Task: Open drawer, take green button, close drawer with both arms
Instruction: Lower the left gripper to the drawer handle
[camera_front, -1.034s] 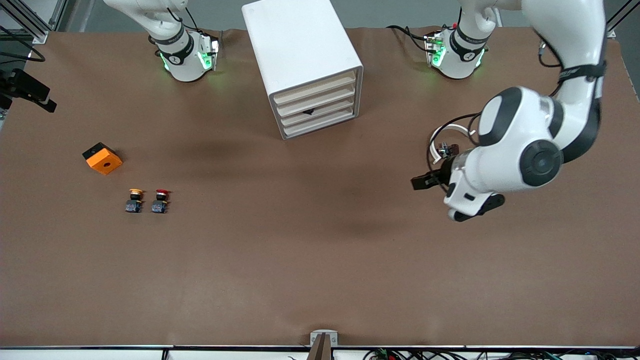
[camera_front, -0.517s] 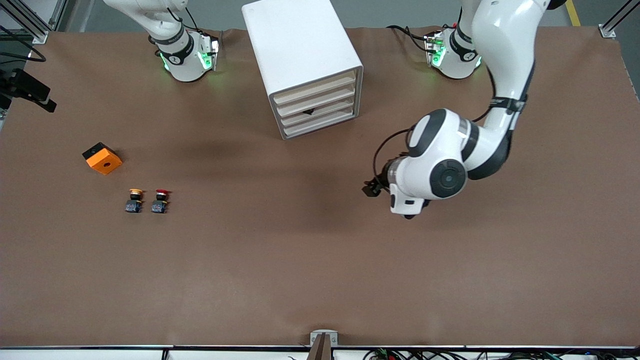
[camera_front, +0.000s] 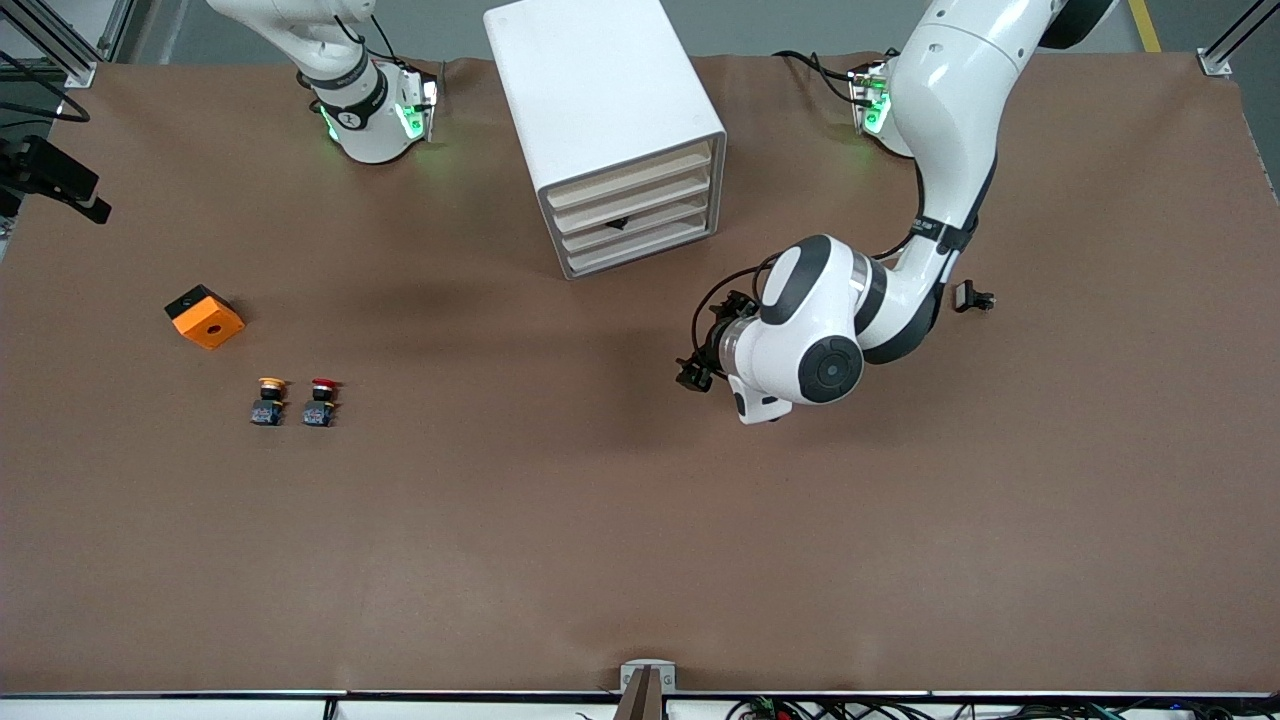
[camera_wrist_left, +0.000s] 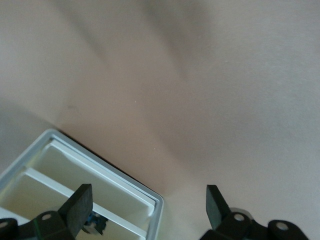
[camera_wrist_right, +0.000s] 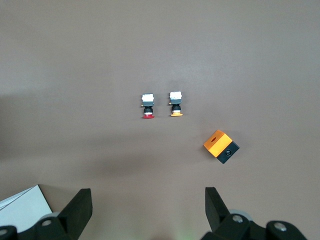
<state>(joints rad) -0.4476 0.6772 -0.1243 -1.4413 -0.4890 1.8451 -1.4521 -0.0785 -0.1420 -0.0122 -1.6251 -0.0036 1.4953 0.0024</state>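
All four slat fronts of the cabinet (camera_front: 610, 130) are seen flush; the drawer (camera_front: 640, 246) is not yet opened. The orange block (camera_front: 204, 316), yellow-capped button (camera_front: 268, 400) and red-capped button (camera_front: 321, 401) lie under the right gripper (camera_wrist_right: 145, 212), whose fingers stand wide and empty; the right arm waits. The left gripper (camera_front: 697, 368), wide and empty, hangs over bare table, the drawer fronts just ahead of it. The green button is not visible, presumably hidden inside. Everything remains: opening, taking, closing. A small dark item (camera_front: 973, 298) beside the left forearm is not identifiable

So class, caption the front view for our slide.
Left arm's open tool hovers over the table near the closed white cabinet.
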